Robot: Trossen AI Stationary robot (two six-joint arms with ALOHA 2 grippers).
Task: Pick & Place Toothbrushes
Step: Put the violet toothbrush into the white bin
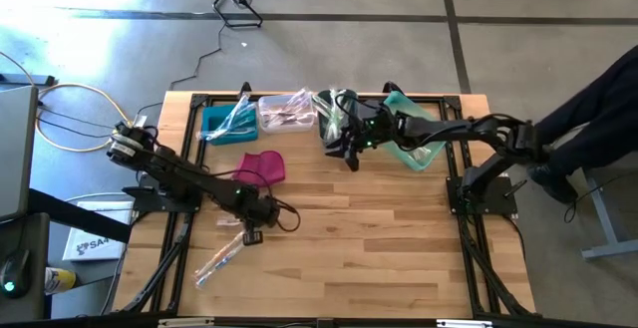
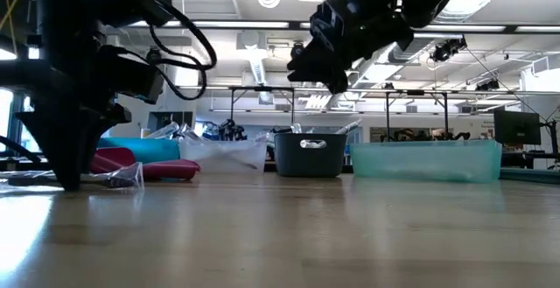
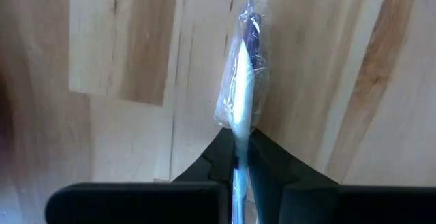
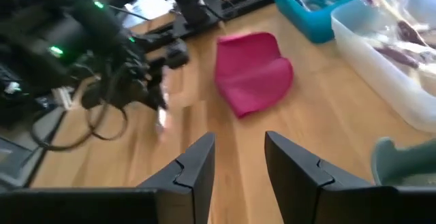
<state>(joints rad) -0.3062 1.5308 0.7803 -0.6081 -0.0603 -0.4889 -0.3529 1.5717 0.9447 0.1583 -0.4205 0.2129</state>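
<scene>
The left gripper (image 3: 238,166) is down at the wooden table (image 1: 399,248), its two dark fingers pinched shut on one toothbrush in a clear plastic wrapper (image 3: 241,81); the white handle runs up between the jaws and the wrapped head lies flat on the boards ahead. From above, other wrapped toothbrushes lie slanted on the table's near-left part. Just behind this gripper lies one magenta pouch (image 1: 261,167).

The right gripper (image 4: 238,157) hangs in the air over the table's far middle, its two fingers parted with nothing between them.

Four bins stand in a row along the far edge: one blue plastic bin (image 1: 221,124), one clear plastic bin (image 1: 284,114), both holding more wrapped toothbrushes too jumbled to count, one dark grey bin (image 2: 309,155), and one teal bin (image 2: 426,161).
</scene>
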